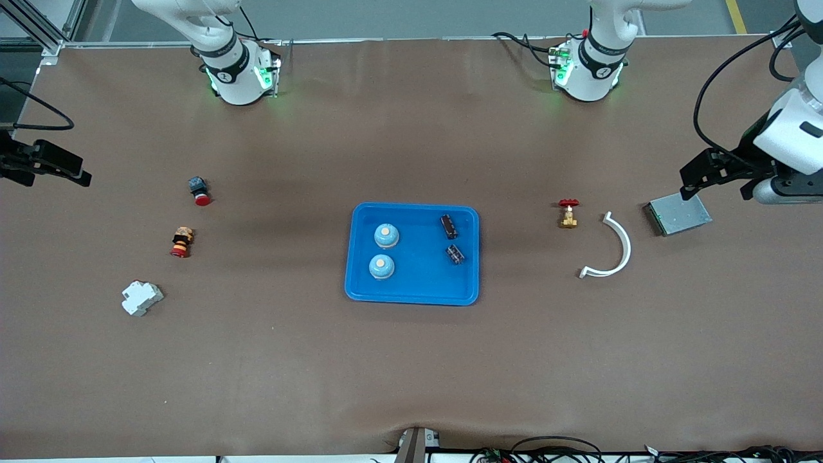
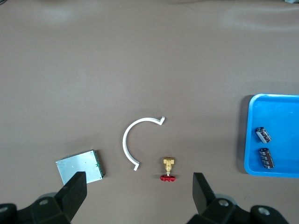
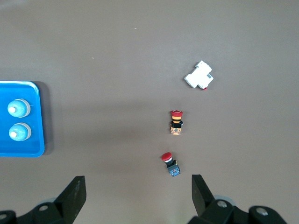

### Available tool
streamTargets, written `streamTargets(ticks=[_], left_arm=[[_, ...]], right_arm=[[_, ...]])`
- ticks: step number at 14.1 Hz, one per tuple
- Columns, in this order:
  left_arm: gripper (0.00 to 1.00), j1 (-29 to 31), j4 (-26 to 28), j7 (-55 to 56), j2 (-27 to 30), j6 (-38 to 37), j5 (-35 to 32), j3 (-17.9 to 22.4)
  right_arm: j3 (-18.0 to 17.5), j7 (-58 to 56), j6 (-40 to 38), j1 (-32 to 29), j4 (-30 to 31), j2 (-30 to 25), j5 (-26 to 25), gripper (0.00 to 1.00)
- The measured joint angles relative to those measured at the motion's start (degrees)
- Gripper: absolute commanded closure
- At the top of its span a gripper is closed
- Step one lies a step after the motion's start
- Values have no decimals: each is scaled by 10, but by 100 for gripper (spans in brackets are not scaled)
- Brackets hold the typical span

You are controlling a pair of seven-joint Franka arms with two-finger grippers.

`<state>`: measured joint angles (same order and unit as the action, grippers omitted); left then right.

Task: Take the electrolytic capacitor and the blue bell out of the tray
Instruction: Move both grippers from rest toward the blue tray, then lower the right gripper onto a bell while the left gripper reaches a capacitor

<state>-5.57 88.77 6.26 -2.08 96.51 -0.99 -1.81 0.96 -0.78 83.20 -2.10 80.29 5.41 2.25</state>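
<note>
bare table around blue tray (image 1: 360, 257), valve (image 1: 568, 213) toward left arm's end

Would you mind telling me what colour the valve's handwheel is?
Red; the valve shows it best in the front view.

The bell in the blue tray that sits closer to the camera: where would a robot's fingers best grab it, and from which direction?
Probably from straight above, fingers closing on the sides of the dome. The bell sits upright in the blue tray, round and low, with a pale button on top. The second bell stands close beside it, so the fingers should likely straddle it along the line that avoids that neighbour.
</note>
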Motion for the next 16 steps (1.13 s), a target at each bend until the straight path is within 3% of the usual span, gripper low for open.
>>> streamTargets(ticks=[4, 9, 16], left_arm=[[0, -8, 2, 11, -13, -1, 0, -7], [0, -39, 3, 127, -61, -1, 0, -41], [0, -117, 3, 258, -105, -1, 0, -45]], right_arm=[[-1, 2, 1, 0, 4, 0, 1, 0], [-11, 26, 26, 6, 32, 0, 4, 0], [-15, 147, 87, 70, 97, 0, 14, 0]])
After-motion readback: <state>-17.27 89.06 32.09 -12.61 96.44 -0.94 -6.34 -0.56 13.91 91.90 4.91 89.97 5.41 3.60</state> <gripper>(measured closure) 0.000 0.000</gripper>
